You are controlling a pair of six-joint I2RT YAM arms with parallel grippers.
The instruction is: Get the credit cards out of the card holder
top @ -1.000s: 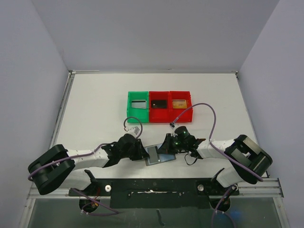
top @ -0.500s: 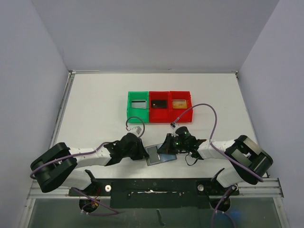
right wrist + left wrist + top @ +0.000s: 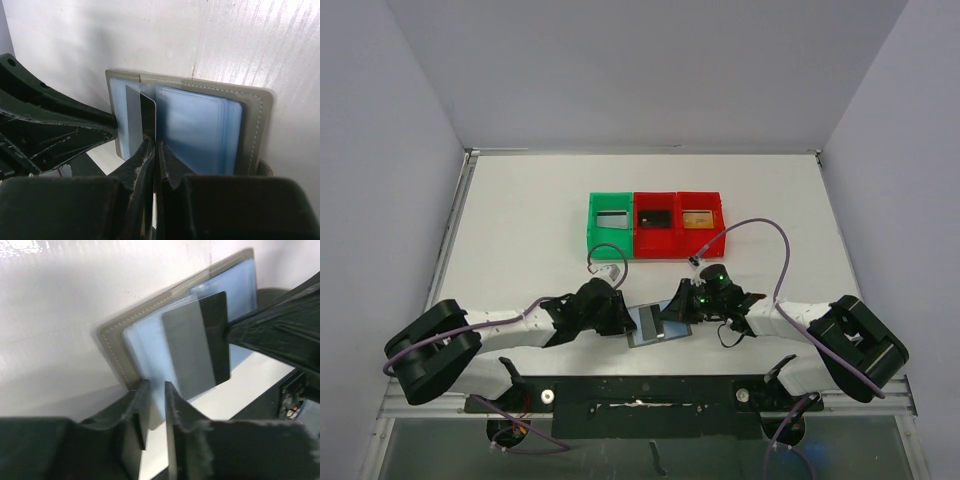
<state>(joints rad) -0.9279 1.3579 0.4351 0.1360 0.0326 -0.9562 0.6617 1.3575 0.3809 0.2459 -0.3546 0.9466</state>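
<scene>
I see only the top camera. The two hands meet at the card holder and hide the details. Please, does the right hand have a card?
Observer: Yes. Its wrist view shows the right hand shut on the edge of a silvery-grey card with a black stripe.
Operator: Is the card holder held too?
Observer: The left hand's fingers are apart at one edge of the card holder, which is open, bluish pockets showing.
Operator: Is the card fully out?
Observer: One end reaches past the holder's edge. Whether the other end is free, I cannot tell.
</scene>
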